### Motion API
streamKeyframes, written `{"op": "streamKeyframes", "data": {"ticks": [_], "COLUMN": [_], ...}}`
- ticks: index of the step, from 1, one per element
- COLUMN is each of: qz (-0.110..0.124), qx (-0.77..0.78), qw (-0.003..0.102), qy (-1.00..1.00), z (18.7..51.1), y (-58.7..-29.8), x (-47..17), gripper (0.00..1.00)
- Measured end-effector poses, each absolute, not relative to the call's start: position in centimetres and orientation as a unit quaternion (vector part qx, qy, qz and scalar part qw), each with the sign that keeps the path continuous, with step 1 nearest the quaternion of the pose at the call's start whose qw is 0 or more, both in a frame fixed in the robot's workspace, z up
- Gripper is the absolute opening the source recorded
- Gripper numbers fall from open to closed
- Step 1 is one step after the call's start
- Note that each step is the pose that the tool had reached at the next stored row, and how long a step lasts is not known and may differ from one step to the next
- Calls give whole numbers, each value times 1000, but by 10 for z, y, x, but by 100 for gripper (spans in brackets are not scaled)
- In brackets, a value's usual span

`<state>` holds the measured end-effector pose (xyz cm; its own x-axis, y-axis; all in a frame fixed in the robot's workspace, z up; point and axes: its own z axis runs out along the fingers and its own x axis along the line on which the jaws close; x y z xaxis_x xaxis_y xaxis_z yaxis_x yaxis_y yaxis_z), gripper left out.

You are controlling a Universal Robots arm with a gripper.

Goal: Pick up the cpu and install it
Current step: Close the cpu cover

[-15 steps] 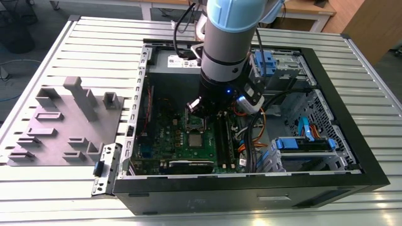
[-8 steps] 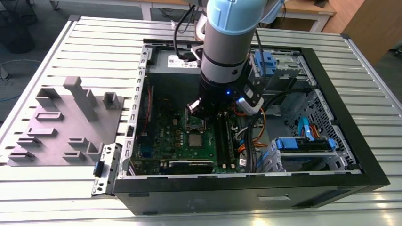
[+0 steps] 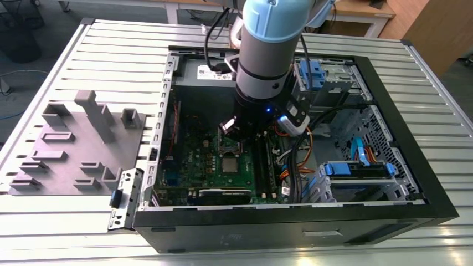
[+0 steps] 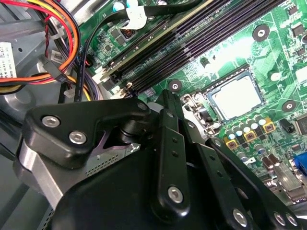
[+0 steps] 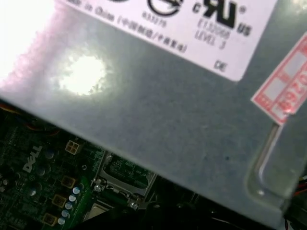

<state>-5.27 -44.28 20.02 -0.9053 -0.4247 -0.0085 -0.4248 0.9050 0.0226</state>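
The cpu (image 3: 231,165), a small square chip with a pale silvery top, lies flat in its socket on the green motherboard (image 3: 185,160) inside the open computer case. It also shows in the second wrist view as the cpu (image 4: 237,98), framed by the socket. My gripper (image 3: 235,133) reaches down into the case just behind the socket, at the shiny metal socket frame (image 3: 229,145). The gripper's black body (image 4: 165,103) sits close beside the cpu and nothing shows in its grasp. In the first wrist view the socket frame (image 5: 122,178) peeks out below the grey box.
A large grey box with a white label (image 5: 168,115) stands at the back of the case. Orange and black cables (image 4: 57,52) and blue drive bays (image 3: 358,169) crowd the exterior view's right. A grey moulded tray (image 3: 74,149) lies outside, on the exterior view's left.
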Motion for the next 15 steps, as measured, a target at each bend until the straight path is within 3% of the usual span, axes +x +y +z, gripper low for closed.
{"op": "streamKeyframes", "data": {"ticks": [15], "qz": [10], "qx": [-218], "qw": [1], "qy": [976], "z": [198], "y": [-443], "x": [-53], "gripper": [11]}}
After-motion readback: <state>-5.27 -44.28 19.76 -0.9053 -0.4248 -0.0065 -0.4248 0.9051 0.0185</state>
